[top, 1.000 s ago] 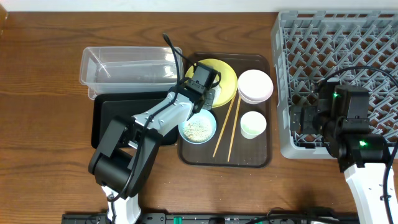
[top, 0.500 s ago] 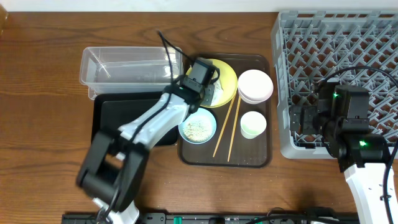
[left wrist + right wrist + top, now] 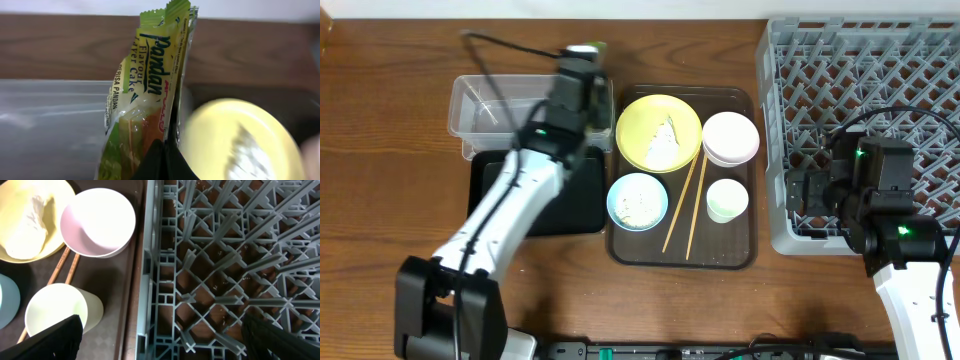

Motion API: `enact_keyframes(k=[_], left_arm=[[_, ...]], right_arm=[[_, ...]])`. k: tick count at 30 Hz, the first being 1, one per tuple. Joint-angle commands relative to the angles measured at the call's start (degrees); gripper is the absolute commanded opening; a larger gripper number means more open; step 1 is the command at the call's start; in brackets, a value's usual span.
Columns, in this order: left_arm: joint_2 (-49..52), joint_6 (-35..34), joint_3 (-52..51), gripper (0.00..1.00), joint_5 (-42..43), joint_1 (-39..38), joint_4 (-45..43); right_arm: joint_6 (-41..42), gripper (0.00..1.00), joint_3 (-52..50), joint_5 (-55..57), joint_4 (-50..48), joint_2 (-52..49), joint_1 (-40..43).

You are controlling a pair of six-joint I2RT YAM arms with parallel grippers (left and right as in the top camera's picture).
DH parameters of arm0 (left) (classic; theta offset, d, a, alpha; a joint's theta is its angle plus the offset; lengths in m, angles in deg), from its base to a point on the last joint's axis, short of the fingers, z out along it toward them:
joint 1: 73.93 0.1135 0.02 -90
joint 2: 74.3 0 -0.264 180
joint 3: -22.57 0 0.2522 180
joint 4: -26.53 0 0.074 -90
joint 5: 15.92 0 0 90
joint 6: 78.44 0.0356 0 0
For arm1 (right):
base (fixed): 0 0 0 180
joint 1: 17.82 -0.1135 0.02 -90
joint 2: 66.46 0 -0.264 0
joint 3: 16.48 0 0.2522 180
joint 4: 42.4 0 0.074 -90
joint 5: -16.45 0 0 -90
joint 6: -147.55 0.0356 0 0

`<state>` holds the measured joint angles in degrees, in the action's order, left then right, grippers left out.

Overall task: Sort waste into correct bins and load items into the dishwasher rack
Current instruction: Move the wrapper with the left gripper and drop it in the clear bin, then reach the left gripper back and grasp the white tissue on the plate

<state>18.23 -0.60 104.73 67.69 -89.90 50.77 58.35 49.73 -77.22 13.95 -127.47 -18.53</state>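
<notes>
Clear tub (image 3: 480, 105) far left, black tray (image 3: 582, 205) in front of it.

Left gripper (image 3: 582, 72) is over the tub's right end, jaws clenched on the lower edge of the snack wrapper (image 3: 150, 100), which stands upright. Whether it is inside the rim line I cannot tell.

Advice: carry it further over the tub's middle and go low before letting go, since light foil drifts.

Print reads "Pandan Flavour Layer Cake"; a side strip shows "…ERISA PANDAN".

Napkin (image 3: 663, 142) lies on the yellow plate (image 3: 635, 115). No writing seen elsewhere.

Right gripper (image 3: 162, 330) is spread, empty, hanging over the left edge of the dishwasher rack (image 3: 860, 80).
</notes>
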Motion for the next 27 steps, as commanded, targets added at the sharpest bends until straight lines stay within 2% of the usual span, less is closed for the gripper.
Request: enact_keyframes(k=[1, 4, 6, 8, 10, 12, 15, 18, 24, 27], left_arm=[[0.94, -9.49, 1.16, 0.06, -0.74, 4.83, -0.13], [2.95, -16.81, 1.16, 0.06, -0.7, 8.09, -0.57], [4.31, -20.35, 1.16, 0.12, -0.46, 9.33, -0.57], [5.51, -22.56, 1.16, 0.21, 0.9, 10.19, -0.57], [5.97, -22.64, 1.16, 0.35, 3.26, 10.45, -0.76], [5.75, -22.16, 1.16, 0.4, 4.52, 10.43, -1.25], [4.02, -19.45, 1.18, 0.41, 9.16, 10.25, -2.45], [1.6, -14.19, 1.22, 0.49, 13.07, 8.44, -2.43], [0.72, 0.26, 1.2, 0.52, 13.22, -0.72, 1.81], [2.58, 4.15, 1.11, 0.53, 13.25, -5.62, 2.75]], right_arm=[[-0.63, 0.99, 1.11, -0.44, 0.07, -0.09, -0.66], [-0.63, 0.99, 1.11, -0.46, 0.07, -0.09, -0.66], [-0.63, 0.99, 1.11, -0.46, 0.07, -0.09, -0.66], [-0.63, 0.99, 1.11, -0.44, 0.09, -0.09, -0.66], [-0.63, 0.99, 1.11, -0.44, 0.09, -0.07, -0.66], [-0.63, 0.99, 1.11, -0.44, 0.11, -0.09, -0.66], [-0.63, 0.99, 1.11, -0.44, 0.07, -0.09, -0.66], [-0.63, 0.99, 1.11, -0.46, 0.09, -0.09, -0.66], [-0.63, 0.99, 1.11, -0.44, 0.09, -0.09, -0.66], [-0.63, 0.99, 1.11, -0.44, 0.09, -0.09, -0.66]])
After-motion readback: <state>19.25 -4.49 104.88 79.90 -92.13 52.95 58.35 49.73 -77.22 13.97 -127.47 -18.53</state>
